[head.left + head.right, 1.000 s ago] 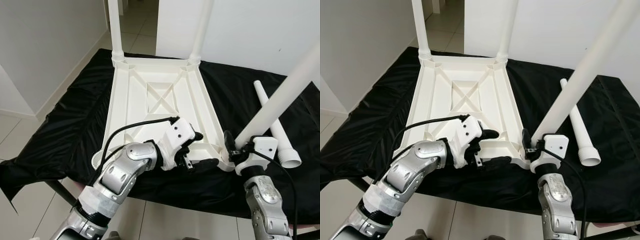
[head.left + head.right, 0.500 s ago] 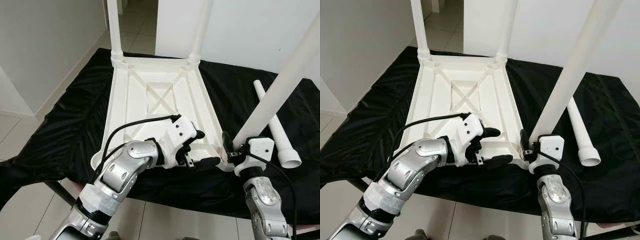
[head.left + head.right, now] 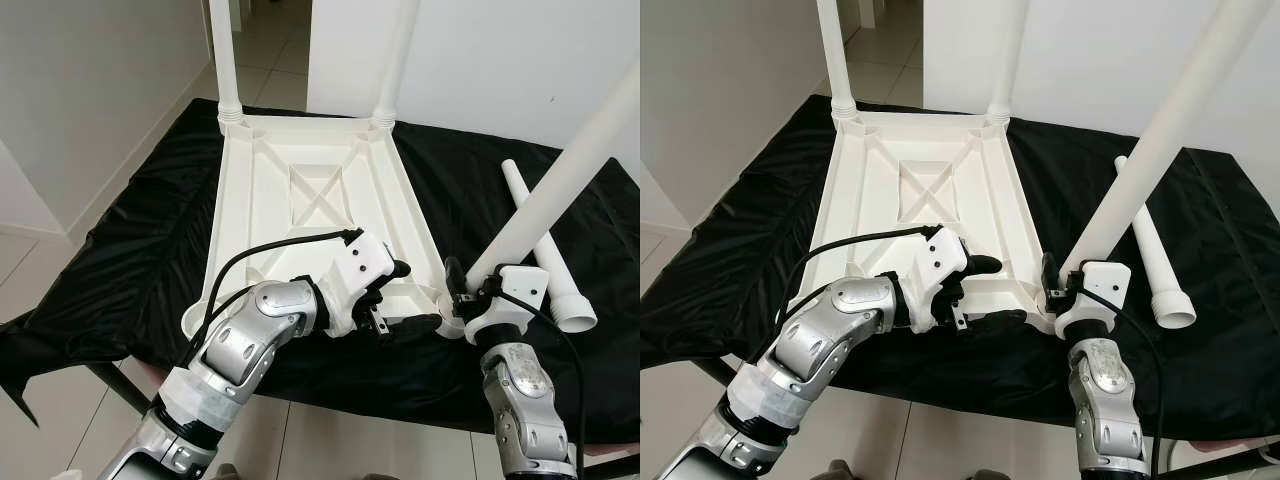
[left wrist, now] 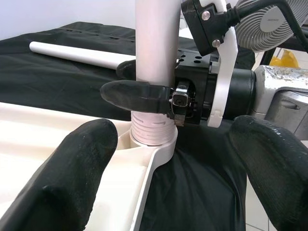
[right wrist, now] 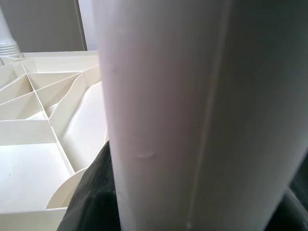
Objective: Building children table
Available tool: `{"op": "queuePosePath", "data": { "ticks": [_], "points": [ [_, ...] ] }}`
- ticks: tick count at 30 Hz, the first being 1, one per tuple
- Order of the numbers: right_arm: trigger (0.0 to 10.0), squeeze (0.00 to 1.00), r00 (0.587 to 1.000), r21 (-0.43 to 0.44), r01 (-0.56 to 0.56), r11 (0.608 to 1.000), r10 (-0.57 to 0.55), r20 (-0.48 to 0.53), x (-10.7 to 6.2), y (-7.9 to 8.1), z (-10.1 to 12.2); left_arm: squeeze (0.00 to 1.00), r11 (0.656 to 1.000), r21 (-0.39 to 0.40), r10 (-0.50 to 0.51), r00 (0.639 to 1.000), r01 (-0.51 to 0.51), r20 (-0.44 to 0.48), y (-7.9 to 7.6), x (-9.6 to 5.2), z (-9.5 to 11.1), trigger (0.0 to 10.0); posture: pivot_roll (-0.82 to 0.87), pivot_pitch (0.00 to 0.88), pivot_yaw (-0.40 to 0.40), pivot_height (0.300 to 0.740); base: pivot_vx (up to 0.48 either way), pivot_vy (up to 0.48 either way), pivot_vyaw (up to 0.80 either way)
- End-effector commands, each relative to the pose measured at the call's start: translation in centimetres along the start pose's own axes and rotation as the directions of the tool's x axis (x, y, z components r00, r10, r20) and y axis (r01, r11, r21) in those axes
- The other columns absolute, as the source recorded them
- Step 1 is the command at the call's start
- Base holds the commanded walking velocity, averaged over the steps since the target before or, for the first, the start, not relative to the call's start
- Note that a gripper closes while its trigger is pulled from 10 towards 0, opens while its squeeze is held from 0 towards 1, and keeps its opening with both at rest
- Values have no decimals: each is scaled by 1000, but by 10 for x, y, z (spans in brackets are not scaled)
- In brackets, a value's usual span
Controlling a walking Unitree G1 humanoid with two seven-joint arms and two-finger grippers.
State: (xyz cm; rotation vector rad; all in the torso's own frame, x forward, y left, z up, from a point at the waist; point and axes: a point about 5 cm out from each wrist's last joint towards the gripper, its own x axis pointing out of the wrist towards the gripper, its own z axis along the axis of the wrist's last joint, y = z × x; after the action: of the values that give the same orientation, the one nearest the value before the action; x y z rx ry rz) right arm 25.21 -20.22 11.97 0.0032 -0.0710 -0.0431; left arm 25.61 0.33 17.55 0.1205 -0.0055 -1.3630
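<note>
A white plastic table top (image 3: 232,220) lies upside down on a black cloth. Two white legs (image 3: 225,60) (image 3: 397,60) stand in its far corners. My right gripper (image 3: 468,290) is shut on a third leg (image 3: 560,190), which leans to the right with its threaded end (image 4: 151,132) sitting in the near right corner socket. My left gripper (image 3: 405,298) is open, with one finger over the top's near edge beside that socket and the other outside it. A fourth leg (image 3: 545,250) lies loose on the cloth to the right.
The black cloth (image 3: 130,260) covers a low table whose near edge runs under my arms. Tiled floor (image 3: 40,280) lies to the left, with white walls around and a doorway (image 3: 270,40) beyond the far edge.
The held leg stands a little steeper than a second ago, after swinging more upright and easing back. My left gripper has stayed by the corner.
</note>
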Motion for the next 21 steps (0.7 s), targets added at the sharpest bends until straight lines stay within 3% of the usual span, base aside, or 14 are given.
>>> {"op": "queuePosePath", "data": {
  "ticks": [1,8,13,21],
  "points": [
    [10000,0,989,14,31,999,-29,-143,-5,-4,-24,0,999,1,-49,999,49,4,-4,3,1,10000,11,0,-22,740,0,0,0],
    [10000,0,988,-8,75,997,-75,-138,-5,-3,-24,0,999,2,-45,999,45,6,-3,3,2,10000,13,0,-24,740,0,0,0],
    [10000,0,957,19,269,963,-265,-116,-7,-1,-23,0,999,4,-41,999,41,6,-2,2,2,10000,10,0,-22,740,0,0,0],
    [10000,0,921,46,386,922,-382,-76,-6,10,-17,0,999,9,-31,999,31,15,0,3,4,10000,14,0,-22,740,0,0,0]
  ]
}}
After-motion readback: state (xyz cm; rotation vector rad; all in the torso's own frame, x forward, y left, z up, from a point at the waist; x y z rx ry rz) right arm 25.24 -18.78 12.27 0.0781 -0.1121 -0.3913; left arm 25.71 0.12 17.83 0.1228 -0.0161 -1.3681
